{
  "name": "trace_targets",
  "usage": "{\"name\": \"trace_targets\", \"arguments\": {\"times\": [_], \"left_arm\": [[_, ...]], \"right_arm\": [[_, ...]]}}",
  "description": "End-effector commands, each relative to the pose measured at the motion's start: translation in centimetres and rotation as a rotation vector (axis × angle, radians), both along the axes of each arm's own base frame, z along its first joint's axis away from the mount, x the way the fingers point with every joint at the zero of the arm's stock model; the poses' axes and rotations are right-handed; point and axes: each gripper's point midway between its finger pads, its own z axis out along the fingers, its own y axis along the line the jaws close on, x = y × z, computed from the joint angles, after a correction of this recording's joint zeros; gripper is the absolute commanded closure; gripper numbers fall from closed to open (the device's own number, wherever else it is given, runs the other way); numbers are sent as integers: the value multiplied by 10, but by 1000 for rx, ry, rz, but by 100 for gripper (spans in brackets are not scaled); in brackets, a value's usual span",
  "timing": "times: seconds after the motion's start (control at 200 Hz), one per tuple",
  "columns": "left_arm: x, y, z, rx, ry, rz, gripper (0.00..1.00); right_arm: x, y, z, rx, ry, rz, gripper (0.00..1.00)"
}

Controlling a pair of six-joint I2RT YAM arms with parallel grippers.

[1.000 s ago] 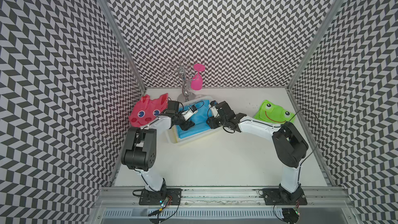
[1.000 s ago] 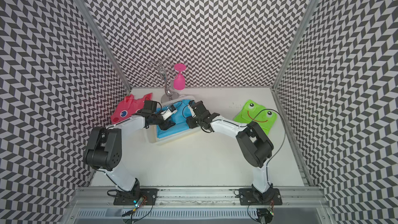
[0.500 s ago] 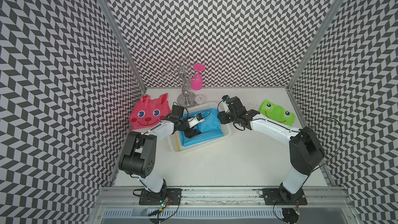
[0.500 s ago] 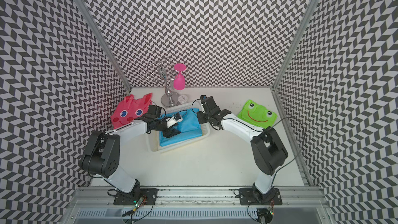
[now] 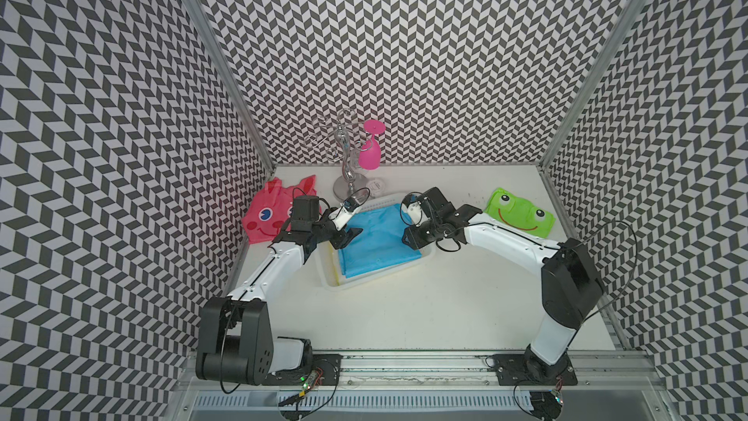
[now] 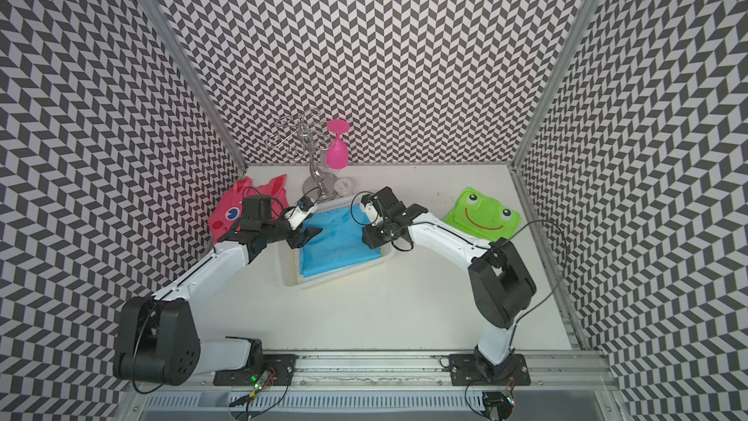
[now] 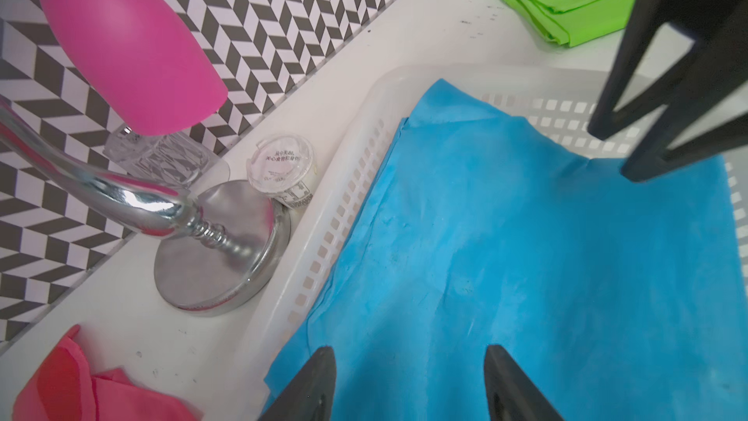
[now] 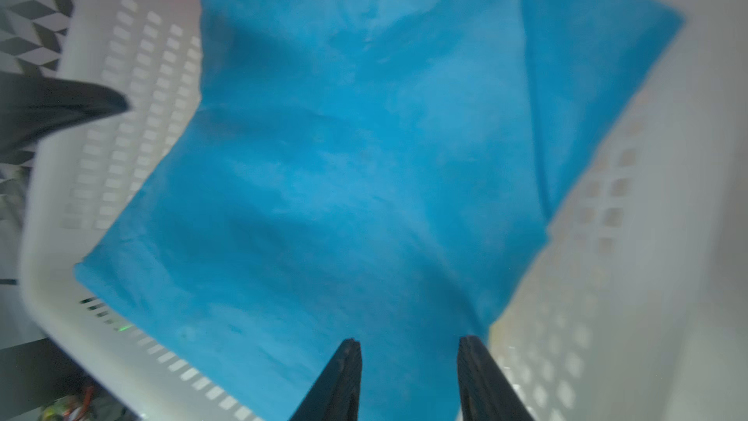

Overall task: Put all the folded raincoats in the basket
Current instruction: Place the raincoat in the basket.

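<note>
Blue folded raincoat point(image 5: 376, 236) is now inside the white perforated plastic basket point(image 5: 330, 273), lying flat and covering most of the floor. Both top views agree point(image 6: 336, 245).

Change over the last second: the left arm has risen clearly, the right only a little. They still sit at opposite ends of the basket. The basket itself looks slightly shifted and turned on the white tabletop point(image 5: 425, 309).

Left gripper point(image 7: 409, 348): jaws wide apart above the blue cloth, nothing between them.
Right gripper point(image 8: 409, 342): jaws narrower than a second ago but still apart. Cloth is below them, not pinched as far as the wrist view shows; that view is blurred.

Reads as released, so placement is essentially done. One corner of the raincoat rides up the lattice wall near the rim in the left wrist view. It could be tucked, but doesn't look like it will slide out.

Remaining step is probably just lifting both arms clear without snagging the cloth.

Not involved:
- pink animal-face folded raincoat point(image 5: 271, 216) and green frog-face folded raincoat point(image 5: 520, 212), both on the tabletop outside the basket
- chrome glass stand point(image 5: 346, 159) with a pink wine glass point(image 5: 369, 155), just behind the basket
</note>
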Motion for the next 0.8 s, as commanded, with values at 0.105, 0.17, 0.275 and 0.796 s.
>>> {"name": "trace_targets", "arguments": {"times": [0.105, 0.17, 0.275, 0.796], "left_arm": [[17, 22, -17, -1, 51, 153, 36], [17, 24, -19, -5, 54, 164, 36], [18, 27, -19, 1, 60, 190, 36], [35, 109, 70, -126, -11, 464, 7]], "right_arm": [[-32, 25, -26, -14, 120, 130, 65], [-34, 30, -37, -30, 138, 138, 66], [-38, 35, -46, -50, 160, 155, 69], [26, -41, 62, -44, -251, -252, 42]]}}
